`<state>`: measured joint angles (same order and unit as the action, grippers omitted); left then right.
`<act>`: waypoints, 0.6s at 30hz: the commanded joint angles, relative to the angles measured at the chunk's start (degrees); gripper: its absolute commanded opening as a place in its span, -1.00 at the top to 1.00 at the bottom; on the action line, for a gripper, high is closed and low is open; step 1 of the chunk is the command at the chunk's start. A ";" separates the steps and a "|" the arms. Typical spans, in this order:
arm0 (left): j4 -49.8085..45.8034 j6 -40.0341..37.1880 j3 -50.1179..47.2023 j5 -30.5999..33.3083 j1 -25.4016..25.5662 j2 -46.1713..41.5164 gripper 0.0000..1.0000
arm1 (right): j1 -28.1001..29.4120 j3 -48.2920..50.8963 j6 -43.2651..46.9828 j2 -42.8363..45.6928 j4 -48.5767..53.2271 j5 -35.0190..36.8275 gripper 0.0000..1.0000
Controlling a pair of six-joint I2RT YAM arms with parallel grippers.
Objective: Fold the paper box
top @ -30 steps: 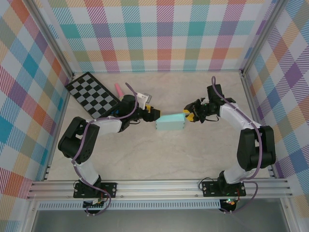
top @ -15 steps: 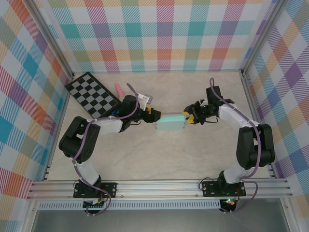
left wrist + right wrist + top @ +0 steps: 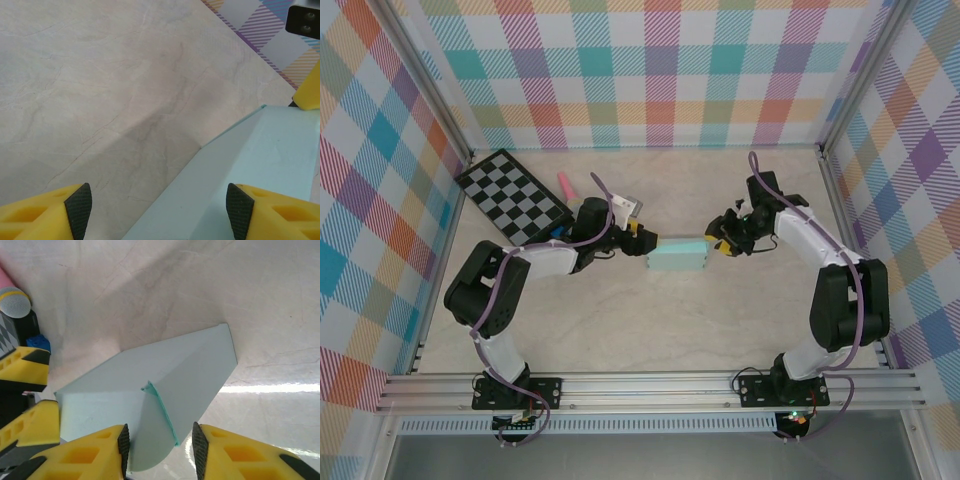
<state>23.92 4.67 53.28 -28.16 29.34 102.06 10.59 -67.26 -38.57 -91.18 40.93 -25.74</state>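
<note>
The box (image 3: 676,256) lies on the table (image 3: 620,330) near its middle, between the two arms and well apart from the checkerboard (image 3: 512,193) at the far left. We see it as a flat, closed-looking rectangular body. Its long walls are creased and its top face is smooth, so we judge the main folds done and the task in its late stage. The left claw (image 3: 159,204) meets the box's left end with its jaws wide apart. One corner of the box reaches in between its fingers (image 3: 239,205), and nothing is pinched. The right claw (image 3: 160,442) meets the right end with its jaws parted to either side of the end flap (image 3: 150,452). This is a rounded tab whose thin edge stands raised from the body rather than lying flush. We see card between the pads but no firm pinch on it, so we read this claw as open around the flap, not gripping it. What remains, in our judgement, is closing this right end: the tab must be bent over and tucked into the body. Whether the left end is already shut we cannot tell, since the left claw hides it from above and the left wrist view cuts it off.
</note>
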 commanded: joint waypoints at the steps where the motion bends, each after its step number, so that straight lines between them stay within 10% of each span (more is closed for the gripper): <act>1: -12.21 -4.52 -1.96 4.31 1.15 4.29 -0.45 | 0.26 0.27 1.91 1.49 2.38 -1.38 0.20; 18: -12.58 -4.33 -2.11 6.45 1.26 5.21 -0.45 | 0.31 15.27 3.41 4.95 -12.11 1.21 0.30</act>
<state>22.55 3.68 54.08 -27.31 29.89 102.83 10.59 -56.47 -36.77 -85.91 31.05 -27.51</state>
